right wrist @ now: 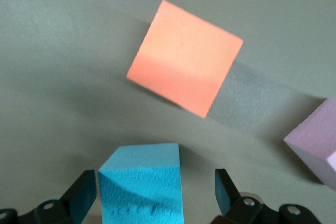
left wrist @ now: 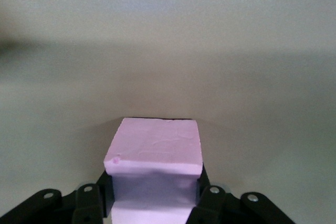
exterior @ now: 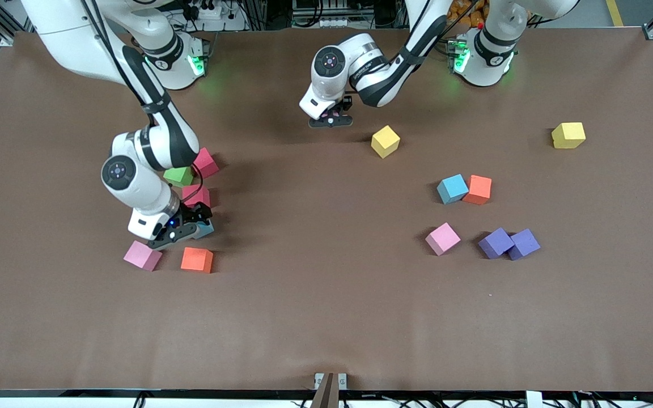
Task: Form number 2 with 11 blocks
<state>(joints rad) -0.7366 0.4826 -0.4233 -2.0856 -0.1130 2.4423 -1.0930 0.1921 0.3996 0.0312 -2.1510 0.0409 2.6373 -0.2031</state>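
Left tool (exterior: 331, 120), raised over the table (exterior: 315, 306), grips a pink block (left wrist: 157, 153); right tool (exterior: 182, 226) spread wide around a blue block (right wrist: 142, 187)

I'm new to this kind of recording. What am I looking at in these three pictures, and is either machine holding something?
Two white robot arms work at a brown table, each ending in a two-finger gripper. The wide picture looks down from a camera across the table. The other two pictures come from cameras on the arms' wrists. Small foam cubes lie scattered on the table, among them two purple cubes that touch. The left gripper is shut on a pink cube and holds it over the table. The right gripper is open, with its fingers either side of a light blue cube. An orange cube and a second pink cube lie close by.
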